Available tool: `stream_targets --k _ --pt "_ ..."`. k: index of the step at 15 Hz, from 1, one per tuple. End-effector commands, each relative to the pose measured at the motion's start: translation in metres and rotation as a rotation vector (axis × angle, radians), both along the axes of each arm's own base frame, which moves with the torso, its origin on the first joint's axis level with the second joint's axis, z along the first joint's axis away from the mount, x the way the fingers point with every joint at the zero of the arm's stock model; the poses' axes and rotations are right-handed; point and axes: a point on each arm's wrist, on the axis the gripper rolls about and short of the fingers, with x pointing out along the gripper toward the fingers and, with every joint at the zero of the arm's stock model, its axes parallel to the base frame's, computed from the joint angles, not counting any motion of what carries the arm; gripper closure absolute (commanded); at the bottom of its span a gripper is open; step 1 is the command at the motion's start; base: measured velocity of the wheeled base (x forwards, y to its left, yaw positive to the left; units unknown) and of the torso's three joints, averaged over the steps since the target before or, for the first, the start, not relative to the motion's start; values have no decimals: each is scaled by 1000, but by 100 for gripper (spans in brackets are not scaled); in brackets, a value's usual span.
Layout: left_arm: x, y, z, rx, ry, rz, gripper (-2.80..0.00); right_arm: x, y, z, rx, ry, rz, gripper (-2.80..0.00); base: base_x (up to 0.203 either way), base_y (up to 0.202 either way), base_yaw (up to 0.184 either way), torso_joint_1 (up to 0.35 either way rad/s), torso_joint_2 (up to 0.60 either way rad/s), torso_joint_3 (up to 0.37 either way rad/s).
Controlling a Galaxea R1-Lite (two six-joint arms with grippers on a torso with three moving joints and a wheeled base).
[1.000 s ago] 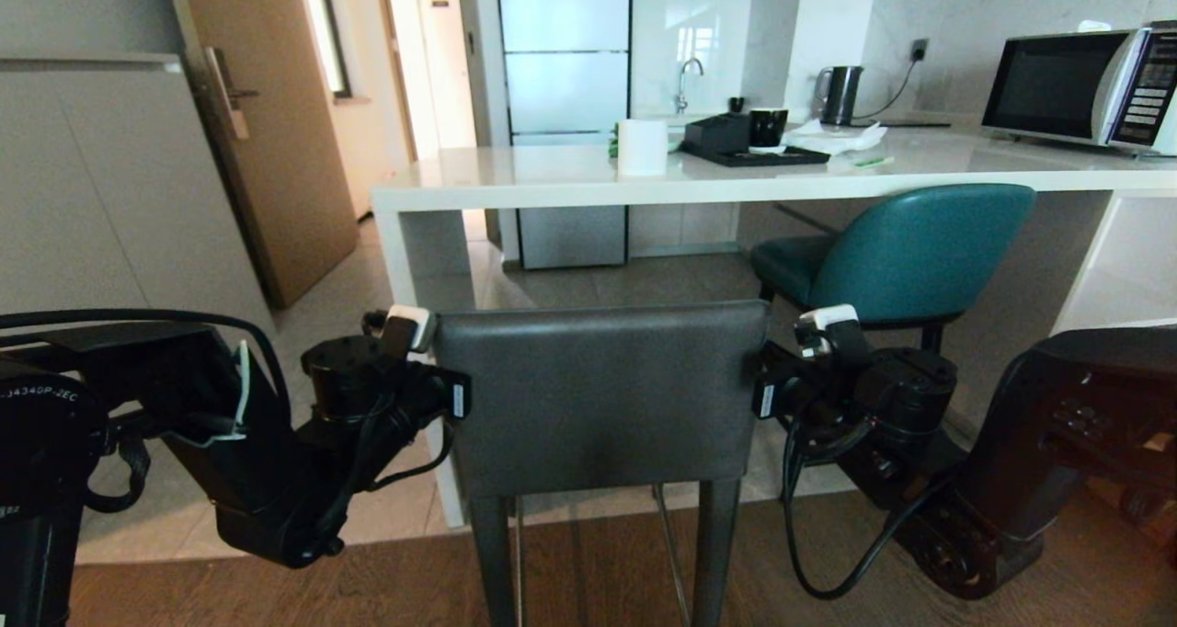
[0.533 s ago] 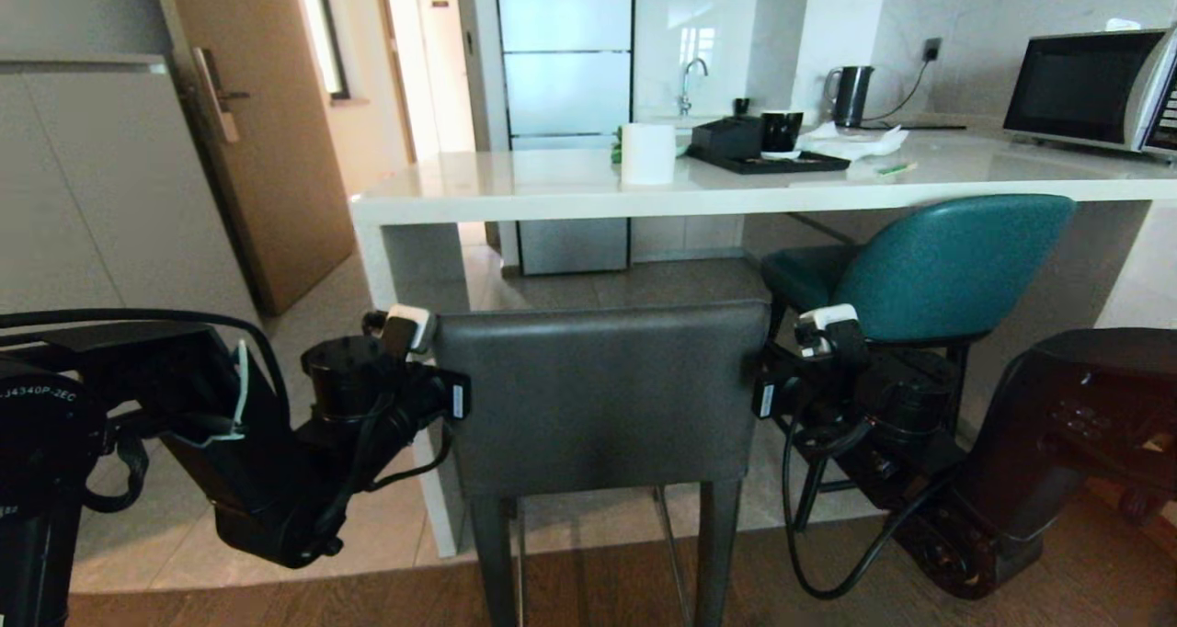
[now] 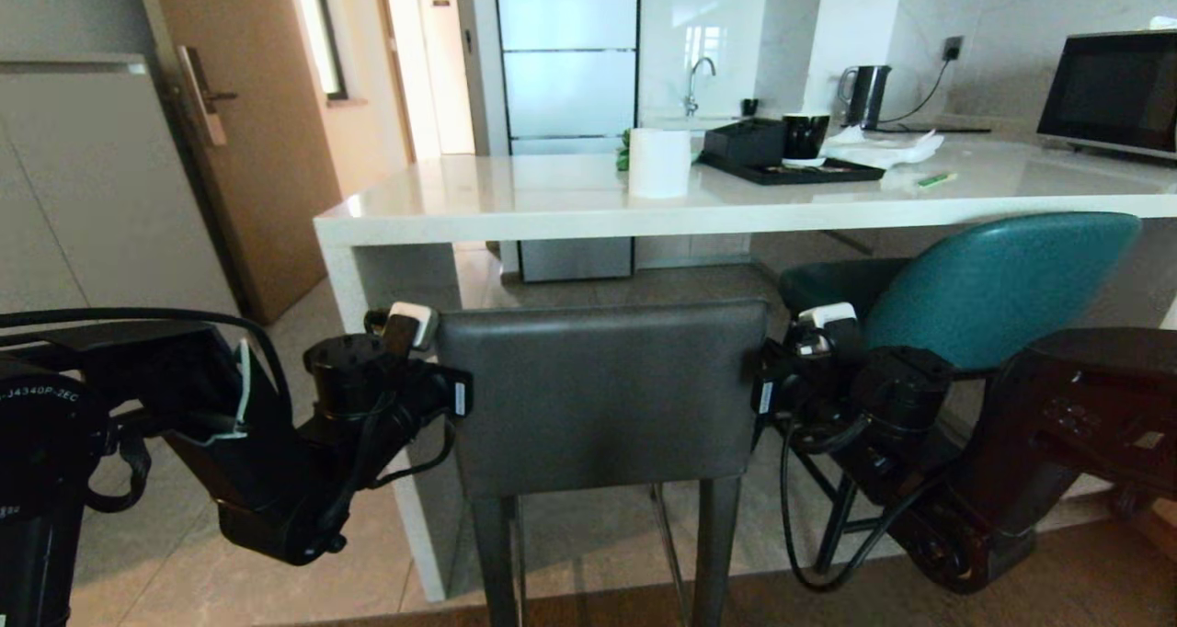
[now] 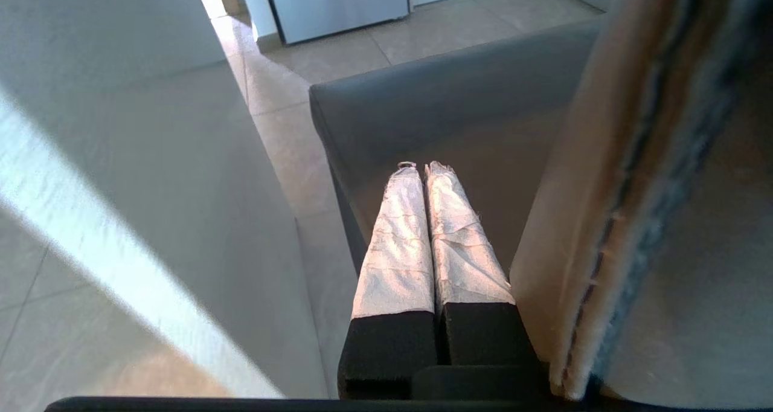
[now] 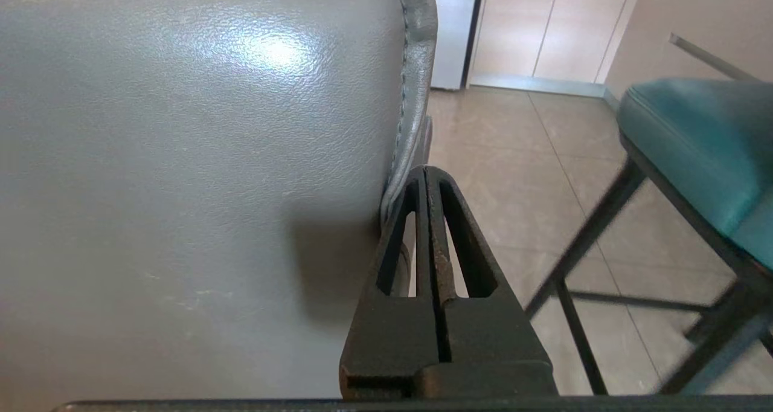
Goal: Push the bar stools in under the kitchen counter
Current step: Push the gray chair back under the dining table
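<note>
My left gripper [image 4: 423, 170] and right gripper [image 5: 426, 173], jaws pressed together and holding nothing, flank the grey stool [image 3: 602, 393] backrest, facing the worktop [image 3: 515, 213].

Daylight from the far doorway [image 3: 418, 48], glare on the counter [image 3: 515, 195]; a bright highlight on the grey stool [image 5: 181, 128]; teal stool [image 5: 694, 134] legs blurred
</note>
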Motion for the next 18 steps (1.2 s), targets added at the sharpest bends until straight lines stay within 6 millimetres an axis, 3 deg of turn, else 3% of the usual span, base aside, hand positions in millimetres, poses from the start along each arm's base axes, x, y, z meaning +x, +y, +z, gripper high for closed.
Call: stream_targets --k 1,14,18 --pt "0 1 1 -3 -9 3 0 1 1 -1 2 -5 0 0 191 0 3 4 -1 2" --pt "-2 2 1 -2 -5 1 0 1 1 -5 -3 8 -2 0 189 0 2 3 4 4" --pt "-3 2 1 -2 -6 1 0 -1 0 -5 -4 10 -2 0 21 0 -1 2 2 1"
